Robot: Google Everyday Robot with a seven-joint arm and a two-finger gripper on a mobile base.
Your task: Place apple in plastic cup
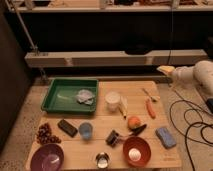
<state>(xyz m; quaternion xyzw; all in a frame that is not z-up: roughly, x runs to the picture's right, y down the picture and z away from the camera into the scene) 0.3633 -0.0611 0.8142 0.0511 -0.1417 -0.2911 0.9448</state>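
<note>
Camera view shows you the gripper (pixel 165 69) hanging beyond the far right corner of the table (pixel 161 156), well apart from everything on it. Clenched or released? You cannot tell. Your apple (pixel 133 122) sits on the wood right of centre, between the carrot (pixel 150 108) and the red bowl (pixel 136 150). The plastic cup (pixel 86 130) stands upright off to the apple's left, in front of the green tray (pixel 54 104).
</note>
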